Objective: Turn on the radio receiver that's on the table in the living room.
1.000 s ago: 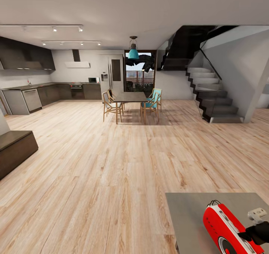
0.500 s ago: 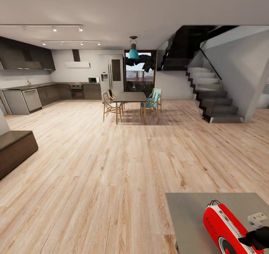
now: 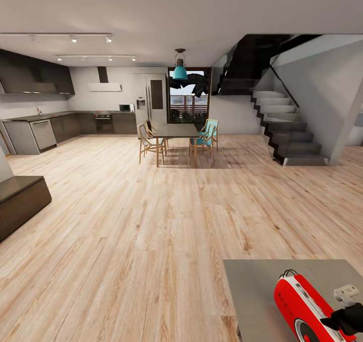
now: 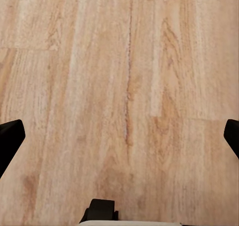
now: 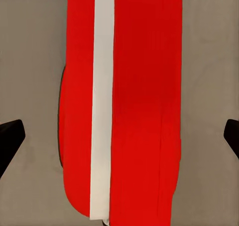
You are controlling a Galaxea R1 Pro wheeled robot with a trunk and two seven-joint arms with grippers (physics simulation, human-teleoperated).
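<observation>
From the head camera, the small red portable radio with rounded corners and white trim (image 3: 308, 309) lies at the bottom right of the picture on the low grey matte counter (image 3: 252, 291), near the counter's near side. Its round dial faces up and toward the robot, and the thin wire handle loops off its far end. The right hand (image 3: 348, 309) hovers over the radio; from here I cannot tell how its fingers stand. Beyond lie pale wood floorboards (image 3: 151, 231), a dark dining table with wooden and teal chairs (image 3: 175, 130), a kitchen run and a dark staircase (image 3: 287, 130). No container stands near the radio.

The left wrist camera looks straight down at bare floorboards. The left hand (image 4: 119, 136) is spread wide, with a dark fingertip (image 4: 10, 138) at either edge and nothing between them.

The right wrist camera looks onto the radio's red shell (image 5: 142, 101) and its white band, with grey counter (image 5: 30, 61) at both sides. The right hand (image 5: 119, 136) is spread wide, its fingertips (image 5: 10, 136) standing clear of the shell on either side.

By its look, the radio is a light, rigid plastic box with a smooth, likely slippery skin, so a careless push would probably slide it across the counter. The task needs a touch at its control rather than a lift; if it must be steadied, the long flat sides offer the best hold.
</observation>
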